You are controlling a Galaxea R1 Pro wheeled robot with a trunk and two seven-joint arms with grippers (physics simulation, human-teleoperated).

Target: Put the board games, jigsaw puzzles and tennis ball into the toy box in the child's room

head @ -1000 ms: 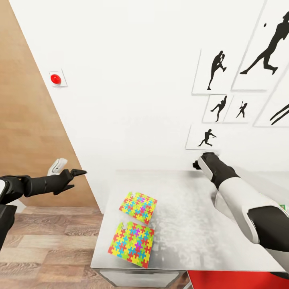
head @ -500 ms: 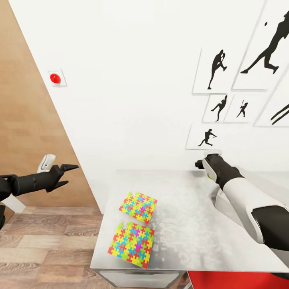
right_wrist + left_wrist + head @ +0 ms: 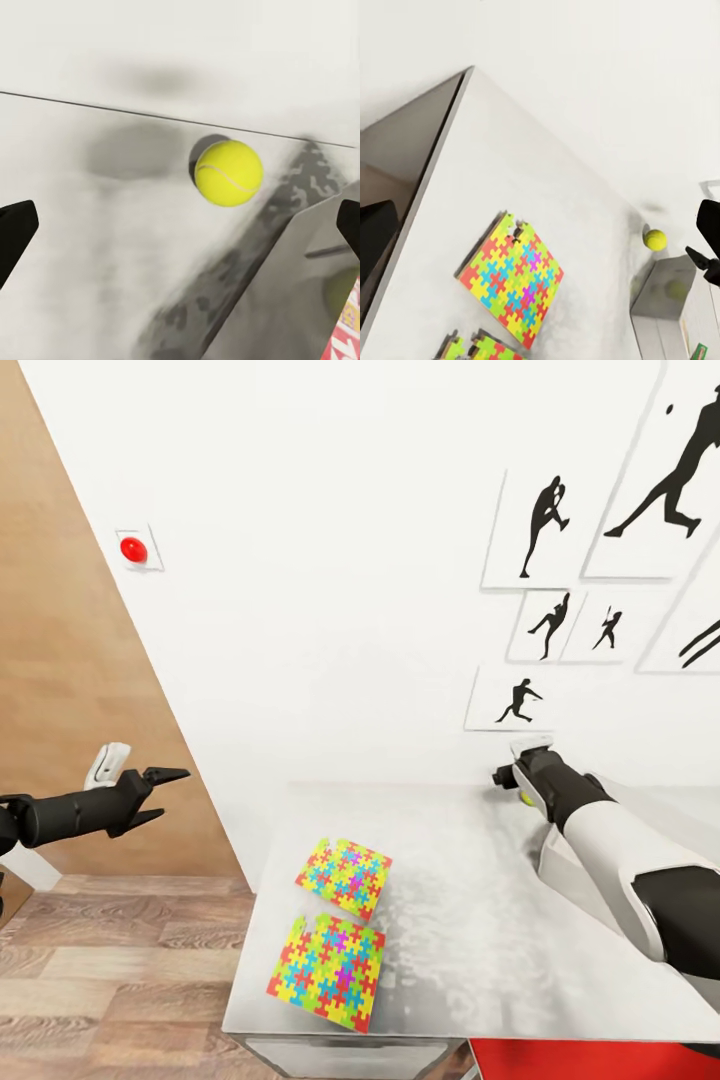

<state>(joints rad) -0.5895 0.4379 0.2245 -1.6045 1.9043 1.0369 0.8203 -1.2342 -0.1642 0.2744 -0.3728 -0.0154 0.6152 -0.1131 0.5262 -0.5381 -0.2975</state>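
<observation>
Reached w/ right gripper (image 3: 180,225), jaws wide, empty, for tennis ball (image 3: 229,172); next: close in, clamp.

The left arm (image 3: 60,815), at the frame's left edge, is slim and black, ending in pointed black fingers (image 3: 165,774). The right arm (image 3: 620,860), lower right, has glossy white shells between black joints.

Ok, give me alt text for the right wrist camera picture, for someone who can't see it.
A small yellow-green tennis ball rests on the pale grey-white table close to the white wall, centred ahead of the right gripper, whose two dark fingertips sit wide apart at the picture's edges.
</observation>
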